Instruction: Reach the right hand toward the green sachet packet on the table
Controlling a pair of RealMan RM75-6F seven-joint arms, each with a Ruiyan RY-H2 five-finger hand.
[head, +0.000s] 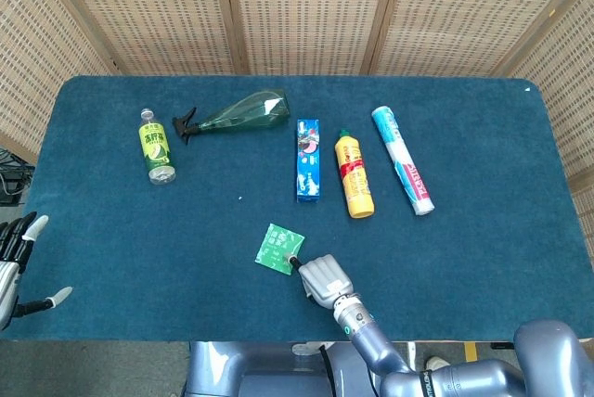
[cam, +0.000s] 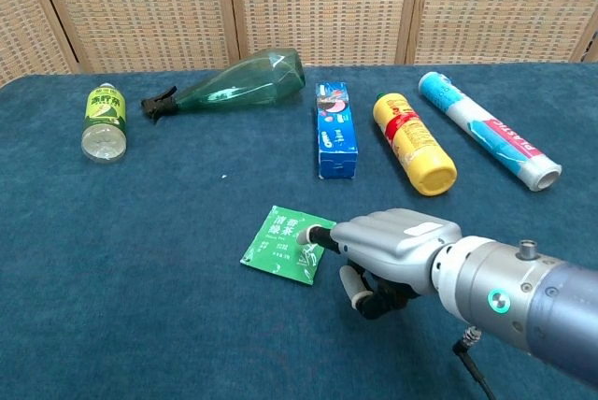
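Chest view, right hand [cam: 397,243] metallic fingers [cam: 318,235] touching flat glossy green sachet packet [cam: 287,243]

A rectangular table [head: 483,230] covered in dark teal-blue felt fills most of both views, its corners rounded in the head view. Behind it stands a folding screen [head: 306,7] of pale woven wicker panels set in light wooden frames, with the panels continuing at an angle down both sides of the table. Past the left edge a strip of grey floor [head: 11,167] shows, with dark cables lying on it. The lighting is even and soft, casting no strong shadows on the cloth.
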